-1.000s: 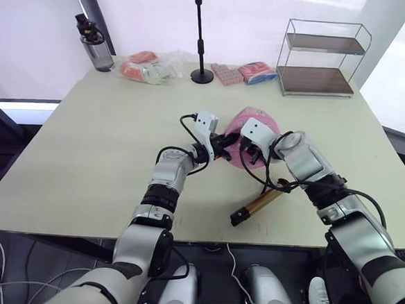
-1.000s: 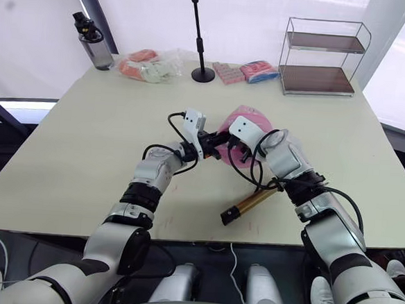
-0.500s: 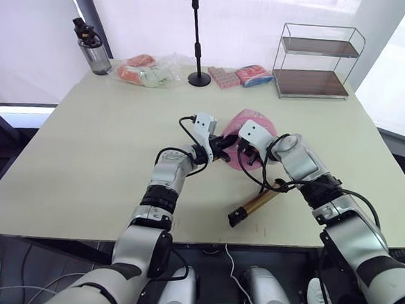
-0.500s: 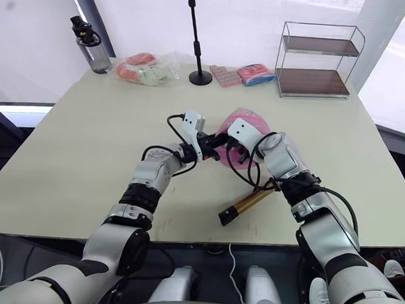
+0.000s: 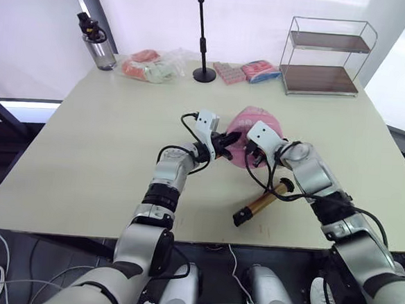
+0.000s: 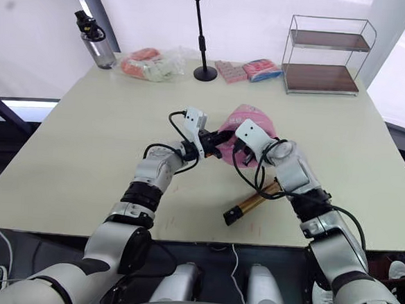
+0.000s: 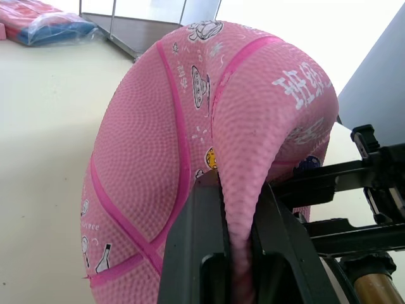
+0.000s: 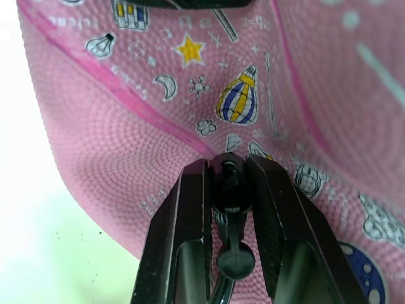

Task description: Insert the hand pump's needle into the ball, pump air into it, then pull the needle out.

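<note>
Tabletop (image 5: 91,151), pale beige, seen from above with both my arms reaching toward its middle. My left gripper (image 7: 231,253) is closed on a folded edge of the ball (image 5: 250,122), a pink, partly flattened rubber ball with pale lettering and small printed pictures; the rubber is pinched between the two black fingers (image 7: 196,247). The ball sits near the tabletop's centre, propped up on edge between my two grippers.

My right gripper (image 8: 231,190) meets the ball from the opposite side. Its fingers are nearly closed around the needle (image 8: 231,183), gripping the small black fitting, whose tip presses against the pink surface just below a printed striped balloon. I cannot tell whether the pin has gone in.

The pump (image 5: 260,203), a slim bronze-gold cylinder with black end caps, lies flat on the tabletop nearer the front edge, under my right forearm, angled toward the front. Its thin black hose (image 5: 255,171) loops up from it to my right gripper.

Along the far edge stand a water bottle (image 5: 95,43) at the far left corner, a bag of snacks (image 5: 149,66), a black stand (image 5: 204,48), more packets (image 5: 246,71) and a wire shelf (image 5: 324,56) toward the far right corner.
</note>
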Motion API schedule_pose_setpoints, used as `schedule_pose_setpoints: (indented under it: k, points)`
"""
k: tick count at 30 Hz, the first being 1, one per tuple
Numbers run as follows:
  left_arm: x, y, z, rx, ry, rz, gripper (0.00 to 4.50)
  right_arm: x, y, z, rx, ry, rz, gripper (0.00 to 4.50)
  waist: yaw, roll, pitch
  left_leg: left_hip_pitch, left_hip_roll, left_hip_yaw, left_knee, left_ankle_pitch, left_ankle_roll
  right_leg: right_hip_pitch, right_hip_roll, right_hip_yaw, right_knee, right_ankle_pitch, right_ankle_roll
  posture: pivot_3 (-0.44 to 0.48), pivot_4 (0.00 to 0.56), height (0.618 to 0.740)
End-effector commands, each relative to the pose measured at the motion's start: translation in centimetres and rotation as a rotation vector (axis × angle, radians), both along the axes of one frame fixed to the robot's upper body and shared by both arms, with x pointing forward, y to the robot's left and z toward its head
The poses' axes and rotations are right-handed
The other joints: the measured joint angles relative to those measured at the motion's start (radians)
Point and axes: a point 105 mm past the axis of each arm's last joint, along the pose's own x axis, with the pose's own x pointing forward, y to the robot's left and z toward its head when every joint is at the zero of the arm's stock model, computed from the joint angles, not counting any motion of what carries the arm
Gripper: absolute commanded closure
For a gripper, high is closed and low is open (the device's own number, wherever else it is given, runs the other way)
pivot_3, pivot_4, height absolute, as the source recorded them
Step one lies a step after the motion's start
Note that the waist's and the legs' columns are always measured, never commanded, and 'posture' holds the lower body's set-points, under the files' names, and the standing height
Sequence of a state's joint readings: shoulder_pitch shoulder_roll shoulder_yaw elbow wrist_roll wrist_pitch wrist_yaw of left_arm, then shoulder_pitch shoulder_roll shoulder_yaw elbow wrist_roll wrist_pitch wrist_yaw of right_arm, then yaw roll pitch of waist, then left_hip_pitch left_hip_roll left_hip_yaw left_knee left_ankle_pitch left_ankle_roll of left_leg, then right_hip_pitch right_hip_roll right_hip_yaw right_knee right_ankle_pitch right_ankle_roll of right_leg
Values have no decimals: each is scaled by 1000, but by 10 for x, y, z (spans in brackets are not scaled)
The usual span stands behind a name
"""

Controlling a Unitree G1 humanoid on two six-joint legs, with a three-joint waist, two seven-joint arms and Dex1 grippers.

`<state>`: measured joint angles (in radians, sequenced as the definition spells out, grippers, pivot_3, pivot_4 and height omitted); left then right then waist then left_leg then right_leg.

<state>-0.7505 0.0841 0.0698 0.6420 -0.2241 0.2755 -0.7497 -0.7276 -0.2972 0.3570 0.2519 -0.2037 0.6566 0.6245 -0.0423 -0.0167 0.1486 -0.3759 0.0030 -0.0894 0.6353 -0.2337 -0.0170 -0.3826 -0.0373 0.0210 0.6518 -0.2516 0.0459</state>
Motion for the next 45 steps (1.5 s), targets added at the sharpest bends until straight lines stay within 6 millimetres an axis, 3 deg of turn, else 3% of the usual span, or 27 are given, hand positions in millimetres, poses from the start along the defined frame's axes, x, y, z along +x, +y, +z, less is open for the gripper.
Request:
schedule_pose_setpoints:
  k: [1,11,13,15,16,20,28,34,45]
  points:
    - [-8,-16,-7,2,29,-77,4500,-3,-21,-9,7,22,-91,4149,5,0,0,-4,0,-1,0,0,0,-3,0,-1,0,2,3,0,150,731]
    - [-8,-18,-5,15,14,-101,4500,-22,-29,19,128,-61,-92,4149,30,4,7,-20,-1,-3,-2,1,1,-14,-1,-5,-8,2,4,0,150,731]
    - [-8,-19,-5,17,12,-107,4500,-25,-31,23,142,-78,-85,3125,31,6,11,-22,-2,-4,-2,1,1,-14,-1,-6,-9,2,4,0,150,731]
    - [-9,-19,-4,17,10,-109,4500,-28,-33,28,154,-91,-73,2526,33,6,14,-22,-2,-5,-2,1,1,-14,-2,-6,-10,2,4,0,150,731]
    - [-9,-20,-4,17,9,-110,4500,-29,-34,30,156,-99,-72,1905,33,7,17,-23,-2,-5,-3,1,1,-14,-2,-7,-10,2,4,0,150,731]
    - [-9,-21,-4,17,7,-114,4500,-31,-41,39,177,-136,-74,95,34,7,21,-24,-3,-6,-3,1,1,-14,-2,-7,-10,2,4,0,150,731]
    - [-10,-23,-2,20,-2,-127,4500,-49,-53,61,307,-223,-59,95,38,7,24,-25,-8,-7,-3,1,1,-15,-6,-8,-10,1,5,0,150,731]
    - [-11,-24,-2,29,-10,-142,4500,-74,-65,64,384,-253,-41,95,37,6,25,-26,-13,-8,-3,1,1,-14,-11,-9,-10,-1,9,0,150,731]
    - [-12,-27,0,49,-27,-170,4500,-127,-107,66,591,-280,-18,95,34,5,26,-25,-14,-8,-3,1,2,-13,-13,-9,-9,-2,10,0,150,731]
